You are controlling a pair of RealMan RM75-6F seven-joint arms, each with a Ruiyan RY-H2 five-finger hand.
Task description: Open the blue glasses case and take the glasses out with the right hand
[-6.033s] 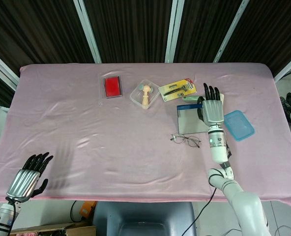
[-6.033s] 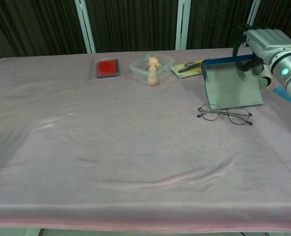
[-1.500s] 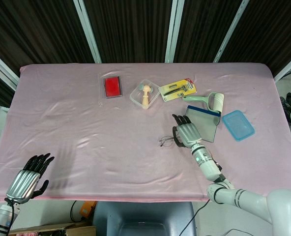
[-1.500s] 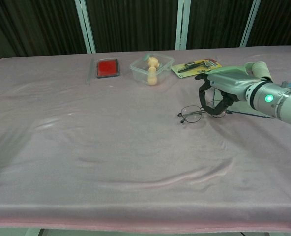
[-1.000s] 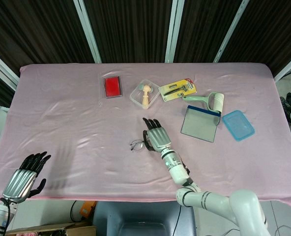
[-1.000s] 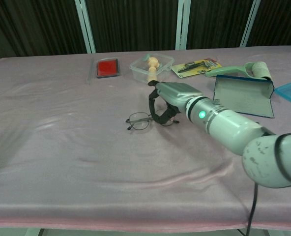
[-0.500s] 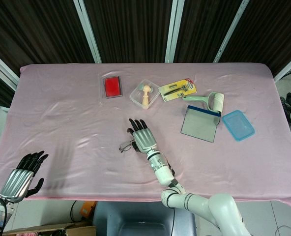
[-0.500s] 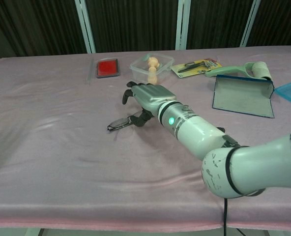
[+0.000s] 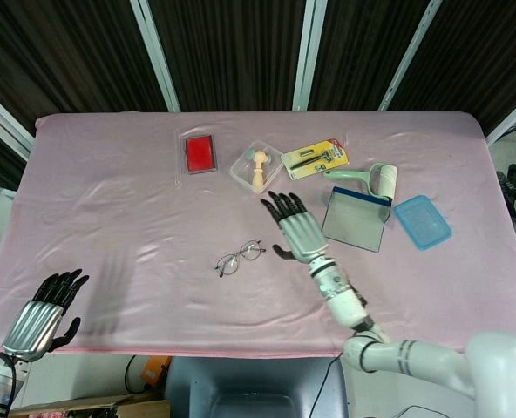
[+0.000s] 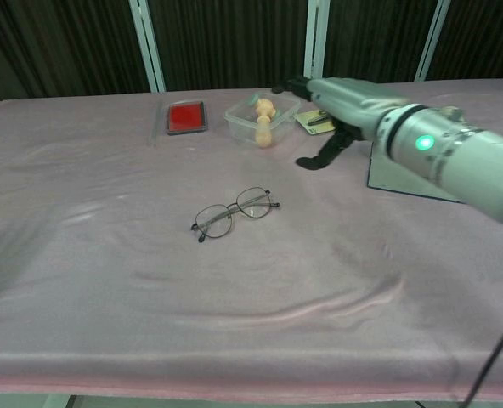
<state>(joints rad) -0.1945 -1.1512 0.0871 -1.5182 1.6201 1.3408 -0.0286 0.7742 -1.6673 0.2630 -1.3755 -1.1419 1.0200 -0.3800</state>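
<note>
The wire-framed glasses (image 9: 240,257) (image 10: 234,212) lie folded on the pink cloth near the table's middle, with nothing touching them. My right hand (image 9: 298,229) (image 10: 336,106) hovers just right of them, raised off the cloth, fingers spread and empty. The blue glasses case (image 9: 356,218) (image 10: 420,166) lies open further right, its grey lining up. My left hand (image 9: 40,317) hangs off the table's near left corner, fingers apart, holding nothing.
Along the back stand a red pad (image 9: 199,154), a clear tub with a wooden figure (image 9: 257,166), a carded razor (image 9: 315,158) and a green lint roller (image 9: 367,178). A blue lid (image 9: 423,220) lies right of the case.
My right hand carried the glasses leftward to the table's middle, let go of them, and has lifted away up and to the right with fingers spread.
</note>
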